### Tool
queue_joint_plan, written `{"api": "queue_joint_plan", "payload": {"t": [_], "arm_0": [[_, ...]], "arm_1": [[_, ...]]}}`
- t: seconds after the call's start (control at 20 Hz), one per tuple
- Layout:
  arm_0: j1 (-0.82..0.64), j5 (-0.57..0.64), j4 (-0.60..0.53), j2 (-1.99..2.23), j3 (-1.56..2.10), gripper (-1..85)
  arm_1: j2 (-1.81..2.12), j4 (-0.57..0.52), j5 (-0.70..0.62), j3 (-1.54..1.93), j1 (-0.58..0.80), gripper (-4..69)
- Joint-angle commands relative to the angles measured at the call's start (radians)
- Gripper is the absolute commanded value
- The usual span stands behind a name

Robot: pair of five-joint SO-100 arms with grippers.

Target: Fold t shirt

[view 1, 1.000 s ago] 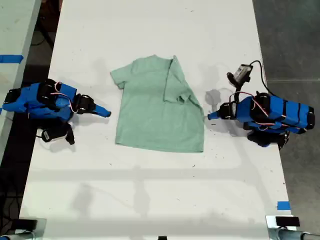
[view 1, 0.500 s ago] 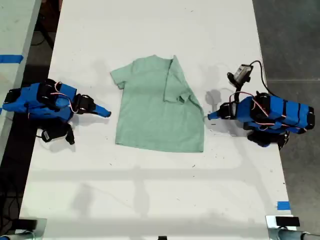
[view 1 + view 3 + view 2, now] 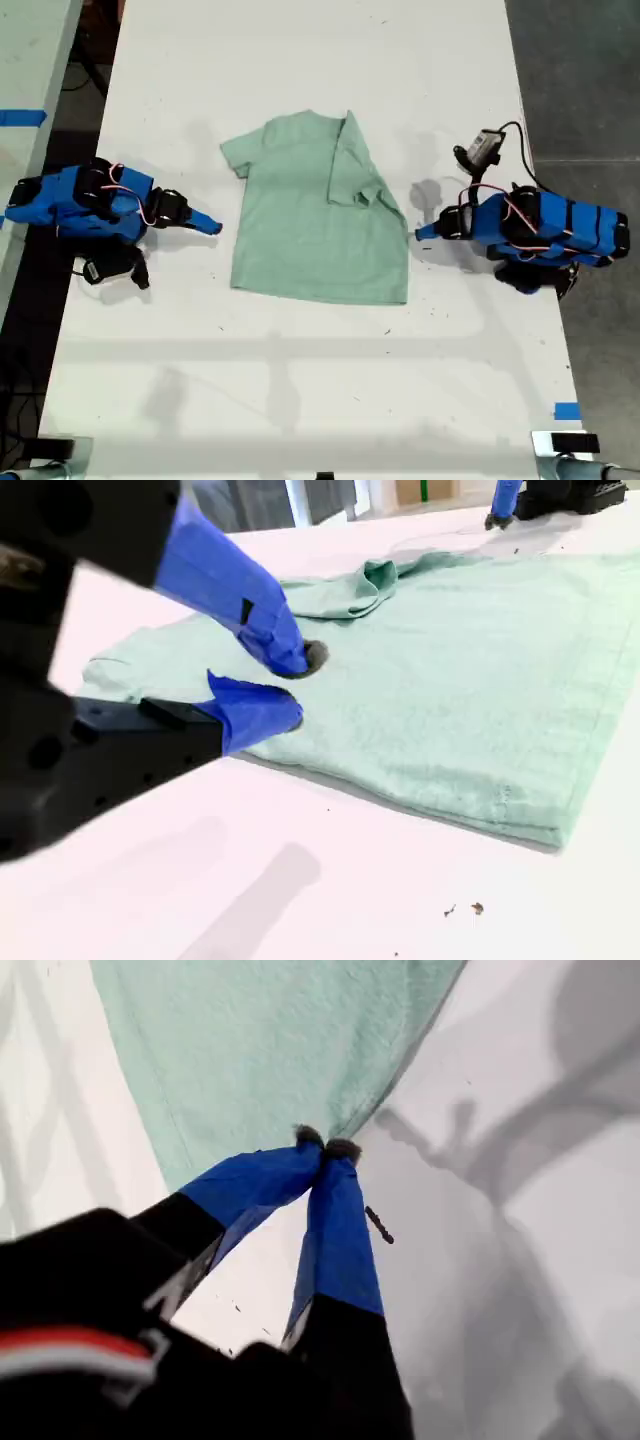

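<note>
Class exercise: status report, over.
Pale mint-green cloth t-shirt flat, one sleeve folded in. First end effector shut at its edge. Second end effector shut, just short. Path clear.

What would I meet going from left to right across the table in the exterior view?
My second end effector → the mint-green t shirt → my first end effector.

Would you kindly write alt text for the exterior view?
A pale green t shirt lies on a white table, one sleeve folded inward. Two blue arms rest either side, grippers pointing at it, neither holding it.
</note>
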Motion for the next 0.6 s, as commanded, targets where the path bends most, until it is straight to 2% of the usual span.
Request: {"api": "queue_joint_plan", "payload": {"t": [0.0,0.05,0.1,0.15,0.25,0.4,0.45,0.55], "arm_0": [[-0.041,-0.043,-0.02,0.006,-0.017,5.3],[0.0,-0.064,-0.081,0.006,-0.057,10.1],[0.109,-0.11,-0.192,0.006,-0.101,14.8],[0.173,-0.149,-0.282,0.006,-0.143,15.9],[0.19,0.106,-0.422,0.008,-0.153,0.0],[0.037,0.302,-0.541,0.008,-0.081,0.0],[-0.009,0.337,-0.554,0.008,-0.034,0.0],[-0.137,0.296,-0.425,0.008,0.041,0.0]], "arm_1": [[0.017,0.0,0.005,0.046,-0.008,1.2],[0.017,0.0,0.005,0.046,-0.008,1.2],[0.017,0.0,0.005,0.046,-0.008,1.2],[0.017,-0.002,0.002,0.046,-0.008,1.2],[0.017,-0.008,-0.012,0.046,-0.006,1.2],[0.017,-0.043,-0.08,0.044,0.034,1.2],[0.017,-0.043,-0.081,0.046,0.037,1.2],[0.017,-0.037,-0.06,0.048,0.008,1.2]]}}
